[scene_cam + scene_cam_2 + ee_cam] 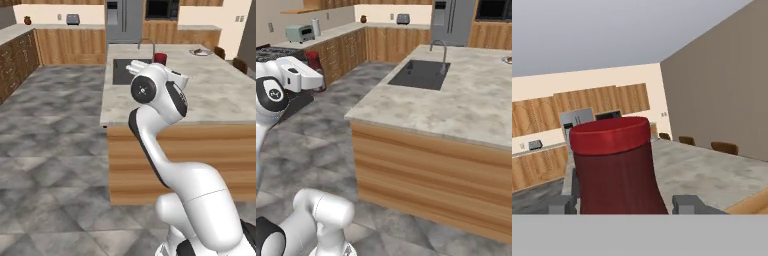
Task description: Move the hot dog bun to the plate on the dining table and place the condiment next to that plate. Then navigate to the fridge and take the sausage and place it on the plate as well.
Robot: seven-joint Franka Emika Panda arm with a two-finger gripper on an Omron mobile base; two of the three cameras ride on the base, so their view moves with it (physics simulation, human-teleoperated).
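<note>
The condiment, a dark red-brown bottle with a red cap, stands upright between the end effector's two grey fingers, one at its seven o'clock and one at its five o'clock in the hand view; the end effector is grasping the bottle. In the left base view the red cap peeks over the top of the white arm, at twelve o'clock from the arm's round joint. In the right base view the bottle shows just beyond the arm's white hand, at the left edge.

The worktop, a beige-grey marbled island with wooden sides, lies past the arm at two o'clock in the left base view. A dark sink with a curved tap is set into its far left part. The plate sits on the far end, at one o'clock, well apart from the bottle; something small and dark lies on it, too small to tell. Dark chairs stand along the right side.

The grey fridge stands against the back wall at twelve o'clock, between wooden cabinets. A toaster rests on the back counter at eleven o'clock.
</note>
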